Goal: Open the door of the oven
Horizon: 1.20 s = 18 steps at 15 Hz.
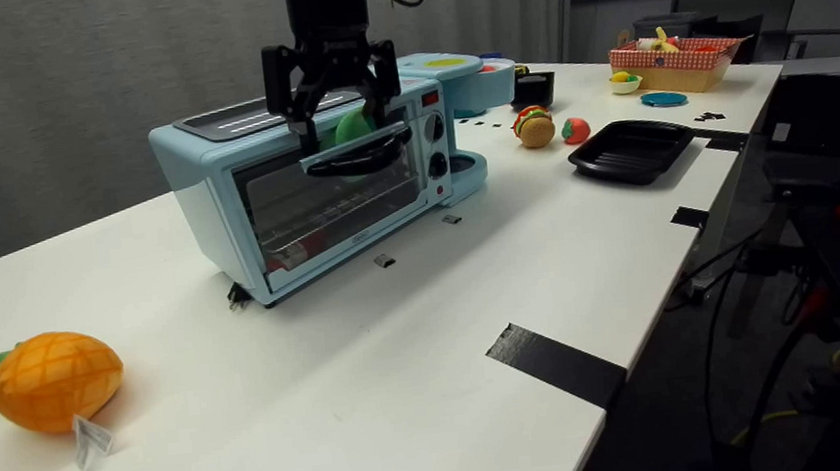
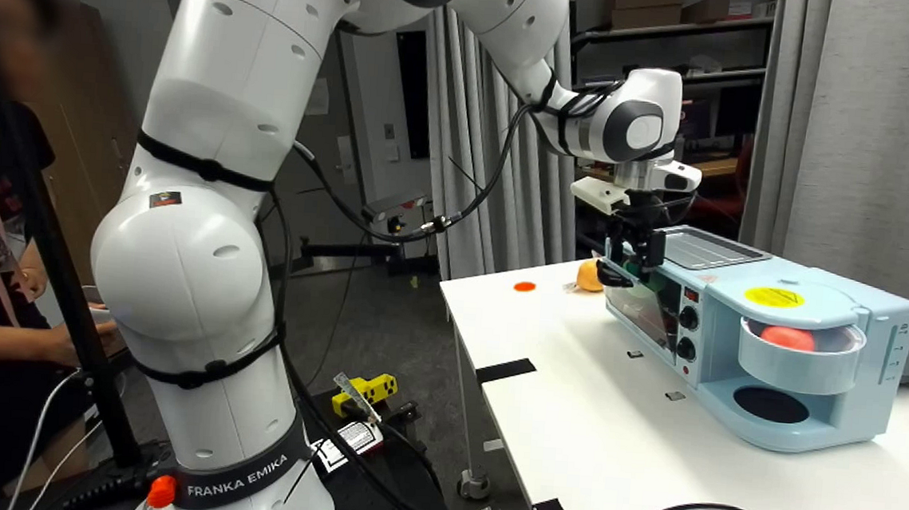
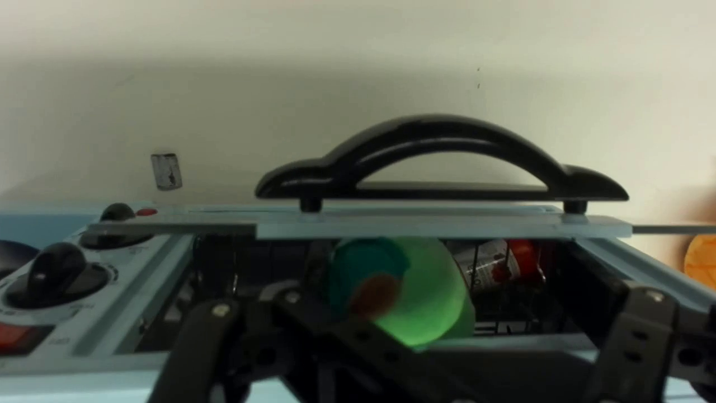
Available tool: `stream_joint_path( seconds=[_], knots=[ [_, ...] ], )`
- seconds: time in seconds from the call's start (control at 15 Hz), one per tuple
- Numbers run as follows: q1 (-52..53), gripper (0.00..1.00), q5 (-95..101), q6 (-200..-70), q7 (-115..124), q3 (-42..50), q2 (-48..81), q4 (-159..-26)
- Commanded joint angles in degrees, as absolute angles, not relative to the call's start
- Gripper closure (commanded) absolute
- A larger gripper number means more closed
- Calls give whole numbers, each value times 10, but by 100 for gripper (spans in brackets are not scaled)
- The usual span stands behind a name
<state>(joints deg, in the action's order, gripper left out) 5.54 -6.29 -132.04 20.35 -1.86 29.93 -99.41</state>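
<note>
- Oven (image 1: 194, 204): light blue, standing on the counter (image 1: 417, 360), two dark knobs (image 2: 688, 317) beside the glass front.
- Door (image 1: 343, 212): at the oven front, ajar, its top edge tilted outward. Dark handle (image 3: 436, 134) along that edge, on the outer face. Gap behind it visible from the wrist.
- Gripper (image 1: 342, 130): pointing down, fingers spread well apart, set on the oven side of the door's top edge. Contact with the door: cannot tell.
- Green rounded object (image 3: 433, 285): seen in the gap, between the fingers; whether they touch it cannot be told.
- Red-and-white item (image 3: 492, 263): inside the oven, lying on its side.
- Orange pineapple-shaped toy (image 1: 57, 381): on the counter, well apart from the oven.
- Black tray (image 1: 631, 151): on the counter, near strawberry toy (image 1: 575, 130) and burger toy (image 1: 534, 130).
</note>
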Motion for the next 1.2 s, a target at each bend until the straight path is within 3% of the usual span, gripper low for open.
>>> stream_joint_path(
  seconds=[0.0, 1.13],
  knots=[
    [57, 0, -77, -1315, 189, -24, 330, -987],
    [72, 0, -75, -1302, 189, -30, 358, -1002]
  ],
)
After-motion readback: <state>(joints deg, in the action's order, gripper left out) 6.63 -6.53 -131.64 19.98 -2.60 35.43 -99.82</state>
